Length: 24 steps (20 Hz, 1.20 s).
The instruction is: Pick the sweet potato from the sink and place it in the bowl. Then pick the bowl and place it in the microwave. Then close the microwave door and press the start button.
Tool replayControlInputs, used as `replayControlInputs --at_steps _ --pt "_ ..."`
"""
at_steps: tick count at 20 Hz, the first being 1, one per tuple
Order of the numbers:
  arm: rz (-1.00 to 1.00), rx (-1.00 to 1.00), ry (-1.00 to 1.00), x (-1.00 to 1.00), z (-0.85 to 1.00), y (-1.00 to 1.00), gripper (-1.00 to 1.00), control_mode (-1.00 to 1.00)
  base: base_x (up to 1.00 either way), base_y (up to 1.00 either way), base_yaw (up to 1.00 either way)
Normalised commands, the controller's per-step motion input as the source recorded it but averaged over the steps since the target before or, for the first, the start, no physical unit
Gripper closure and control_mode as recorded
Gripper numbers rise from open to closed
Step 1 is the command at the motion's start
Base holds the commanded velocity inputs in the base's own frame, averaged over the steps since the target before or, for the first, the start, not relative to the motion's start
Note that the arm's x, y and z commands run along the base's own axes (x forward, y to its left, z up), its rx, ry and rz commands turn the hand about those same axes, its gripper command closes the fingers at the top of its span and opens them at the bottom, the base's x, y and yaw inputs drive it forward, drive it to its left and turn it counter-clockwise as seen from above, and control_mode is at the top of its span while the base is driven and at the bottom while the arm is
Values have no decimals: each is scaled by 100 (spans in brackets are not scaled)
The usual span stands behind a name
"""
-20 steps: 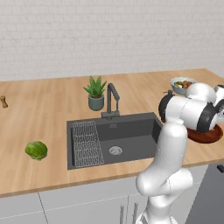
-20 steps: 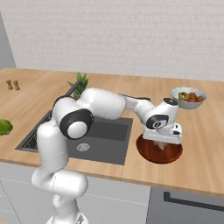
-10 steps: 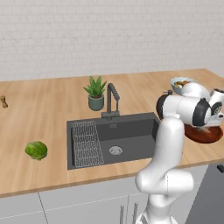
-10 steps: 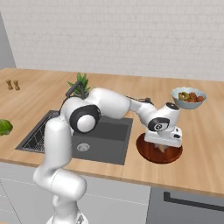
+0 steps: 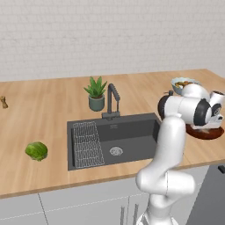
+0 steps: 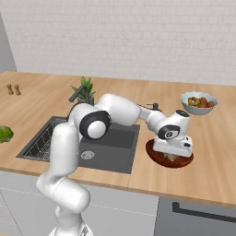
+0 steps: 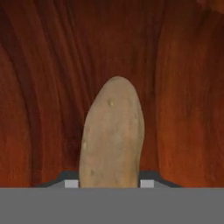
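The sweet potato sits between the gripper's fingertips, which close narrowly against its sides, low inside the reddish-brown bowl. The bowl rests on the wooden counter just right of the sink, near a pale fruit bowl.

Bystanders on the wooden worktop

A green lettuce lies near the worktop's front edge at the left. A potted plant stands just beside the dark faucet. A pale bowl of fruit sits toward the back at the right. Two small brown shakers stand side by side far left, before the white brick wall.
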Motion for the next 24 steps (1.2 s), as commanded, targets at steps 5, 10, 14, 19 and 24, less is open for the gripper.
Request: replayControlInputs --at_steps 5,10,14,19,24 --pt "0 0 -5 -24 20 0 -100 -100 0 0 0" --pt "0 -5 -13 -56 54 15 -100 -100 0 0 0" --pt "6 -16 -16 -61 55 68 -100 -100 0 0 0" --pt "2 -31 1 -19 34 95 -100 -100 0 0 0" --pt "0 -13 0 0 20 28 -100 -100 0 0 0"
